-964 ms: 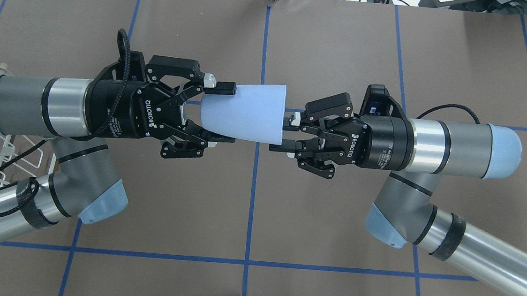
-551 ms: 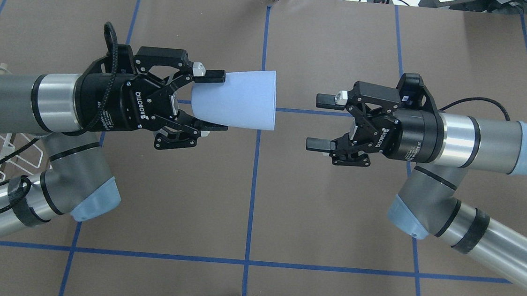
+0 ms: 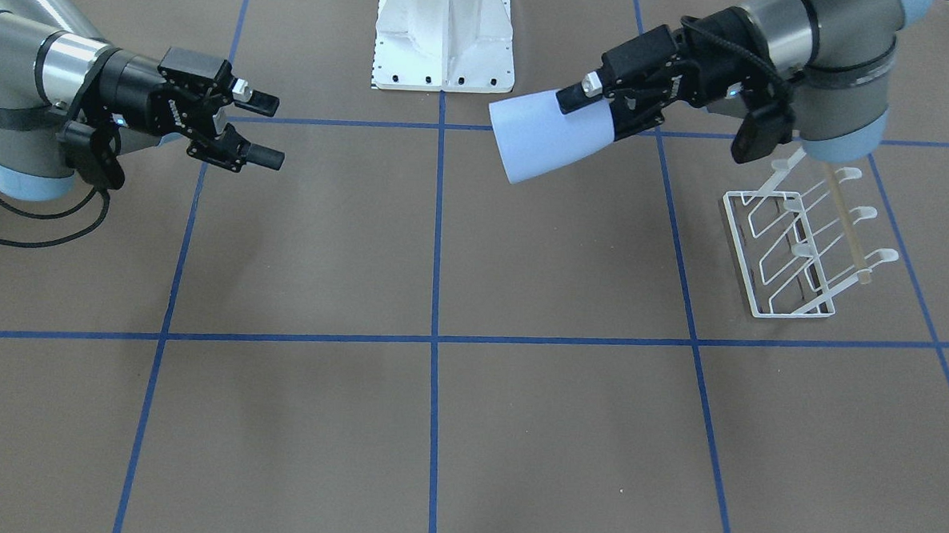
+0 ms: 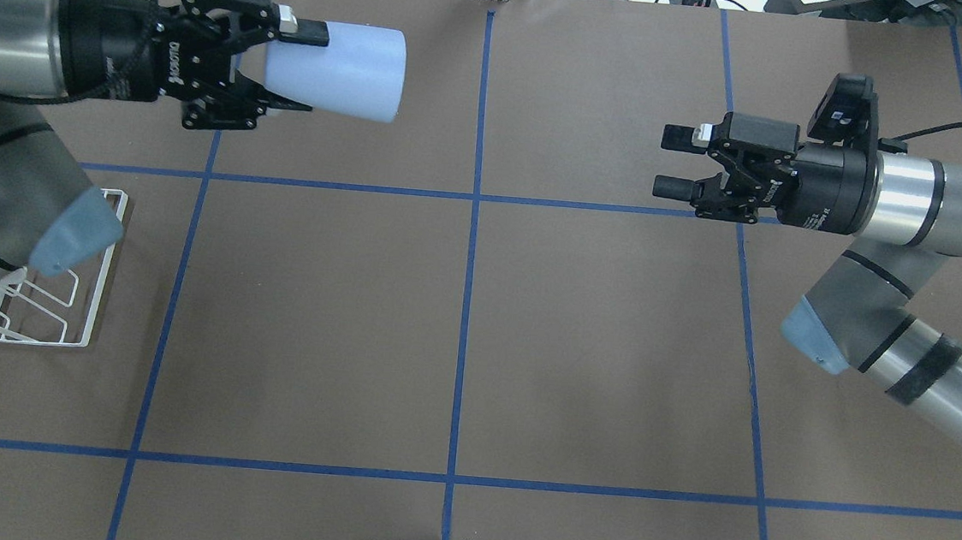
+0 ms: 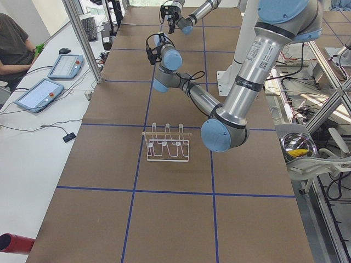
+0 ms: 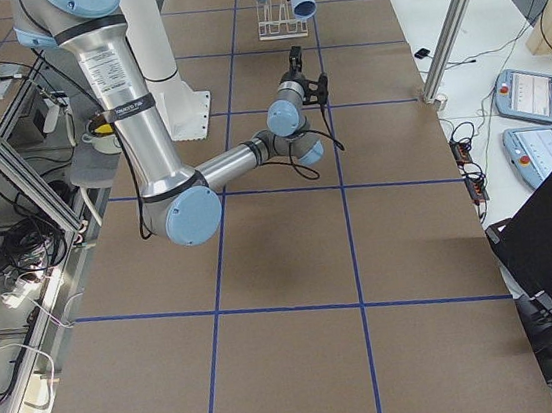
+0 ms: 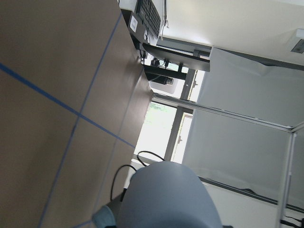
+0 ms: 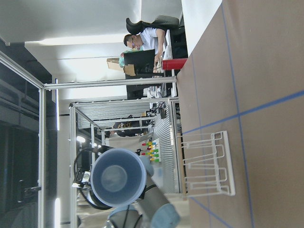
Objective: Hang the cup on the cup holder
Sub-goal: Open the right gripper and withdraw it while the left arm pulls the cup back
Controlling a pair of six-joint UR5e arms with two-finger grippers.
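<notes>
The robot's left gripper (image 4: 316, 68) is clamped on the narrow bottom end of the light blue cup (image 4: 351, 71), one black finger pressed to each side of its wall, holding it in the air above the brown table (image 4: 594, 356). The cup lies almost level with its wide rim turned away from the white wire cup holder (image 3: 738, 247) and tipped slightly downward in the front-facing view. It touches nothing but the fingers and sits well apart from the cup holder, off to the side that faces the table's middle. The cup holder stands on the table with its tan wooden rod (image 3: 849, 223) running along the top of the slanted loops, and every peg is bare. The left arm reaches in level above the cup holder, its forearm and black gripper body pointing away from it. A blue-capped joint of that arm hangs over one end of the wire frame and masks part of it in the overhead view. Far across the table from the cup holder, beyond the cup, the right gripper (image 4: 664, 159) hangs with its two fingers parted and nothing between them. It is aimed back toward the cup and the cup holder, on a forearm that is also level. The right wrist camera looks straight into the cup's open mouth (image 8: 118, 176), with the cup holder just beside it in that view. The left wrist camera sees the cup's blue wall (image 7: 166, 199) against the table and the room behind.
</notes>
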